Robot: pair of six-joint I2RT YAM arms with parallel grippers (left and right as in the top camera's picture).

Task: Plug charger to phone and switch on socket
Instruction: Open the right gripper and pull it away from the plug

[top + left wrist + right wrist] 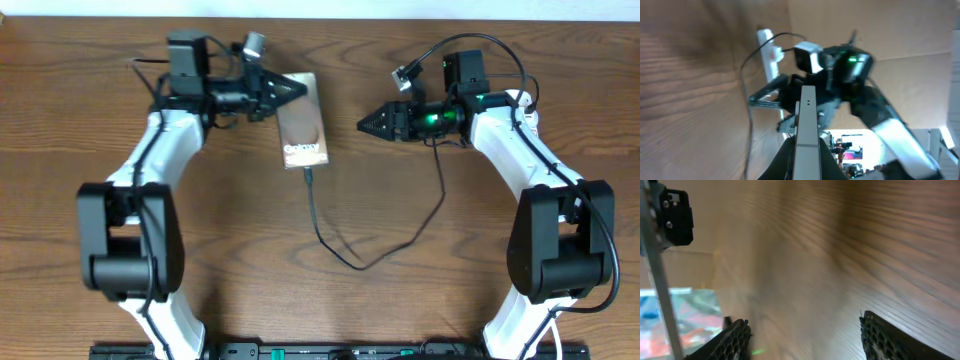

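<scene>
The phone [303, 122], a brown slab with white lettering, lies between the arms. My left gripper [292, 88] is shut on its left edge. In the left wrist view the phone [807, 112] shows edge-on between the left gripper's jaws [806, 152]. The charger cable [340, 250] runs from the phone's near end, where its tip [308, 173] meets the phone, loops over the table and goes up under the right arm. The white socket [768, 55] with a red mark shows in the left wrist view, behind my right gripper [364, 125]. My right gripper [802, 330] is open and empty.
The wooden table [330, 310] spreads around both arms. The arm bases stand at the front left [130, 250] and front right [560, 250]. A dark rail [330, 350] runs along the front edge.
</scene>
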